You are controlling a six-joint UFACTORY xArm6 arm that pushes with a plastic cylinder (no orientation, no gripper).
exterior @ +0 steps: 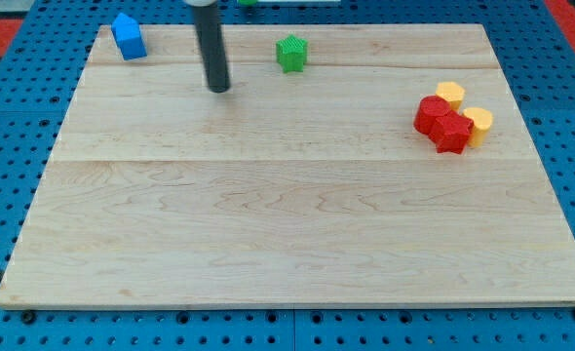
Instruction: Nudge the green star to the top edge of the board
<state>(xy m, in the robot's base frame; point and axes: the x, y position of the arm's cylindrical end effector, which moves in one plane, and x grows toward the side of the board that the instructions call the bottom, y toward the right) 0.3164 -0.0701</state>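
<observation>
The single camera view looks down at an angle on a pale wooden board (297, 224), the surface that carries the blocks, which rests on a blue pegboard (5, 146) dotted with holes.

A straight dark rod comes down from the view's top edge, left of centre. There are no jaws on this arm, only the rod. My tip (218, 90) touches the surface in the upper left part of the board.

The green star (291, 53) sits near the board's top edge, a little left of the board's middle. It lies to the view's right of my tip and slightly higher, with bare wood between the two; they are apart, not touching.

Two blue blocks (128, 36), a triangle and a cube, stand together in the board's top left corner, to the view's left of the rod and clear of it.

Toward the view's right, well apart from my tip, four blocks huddle together and touch: two red blocks (441, 121) side by side, with one yellow block (450, 95) just above them and another yellow block (479, 124) at their right. Their exact shapes are hard to make out.
</observation>
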